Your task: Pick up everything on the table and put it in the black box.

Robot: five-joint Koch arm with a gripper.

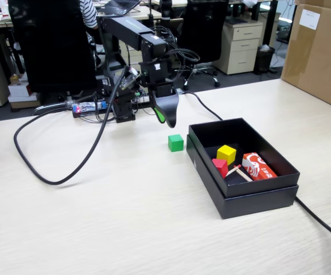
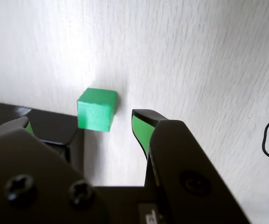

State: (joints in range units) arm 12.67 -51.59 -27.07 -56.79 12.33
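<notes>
The green cube [image 1: 175, 142] is seen on the pale tabletop [image 1: 125, 217], just beside the left wall of the black box [image 1: 257, 197] in the fixed view, not touching it. The jaws [image 1: 168, 119] are held above the tabletop, near the cube but apart from it. In the wrist view the jaws [image 2: 83, 126] are released, with nothing between them. The yellow cube [image 1: 226, 153] and the red cube [image 1: 220, 167] are lying inside the box, beside a red-and-white packet [image 1: 258, 166].
</notes>
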